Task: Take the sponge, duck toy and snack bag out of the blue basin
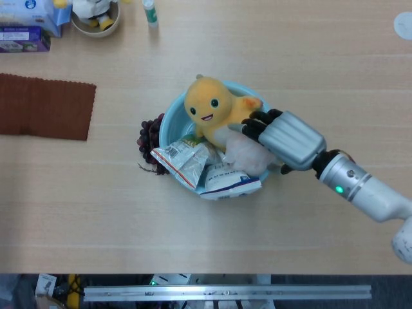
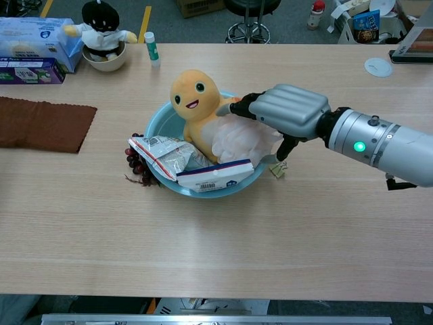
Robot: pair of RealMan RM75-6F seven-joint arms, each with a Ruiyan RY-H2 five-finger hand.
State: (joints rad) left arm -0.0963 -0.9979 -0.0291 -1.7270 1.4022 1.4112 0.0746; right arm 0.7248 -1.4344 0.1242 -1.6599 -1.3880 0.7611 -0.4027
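From the head view, the right hand (image 1: 283, 138) is laid over the sponge (image 1: 248, 154) in the basin (image 1: 168, 119); whether it is gripped cannot be told. From the chest view, duck (image 2: 193, 101) and bag (image 2: 215, 175) are seen inside too.

This looks like a robotics lab or test room. A long pale wood tabletop (image 2: 216, 230) carries staged props. Beyond its far edge, at twelve o'clock in the chest view, lies grey floor with a yellow tape line (image 2: 145, 20), an office chair's wheeled base (image 2: 247, 27) and a cardboard box (image 2: 199, 7). An aluminium rail (image 1: 225, 293) runs along the near edge at six o'clock.
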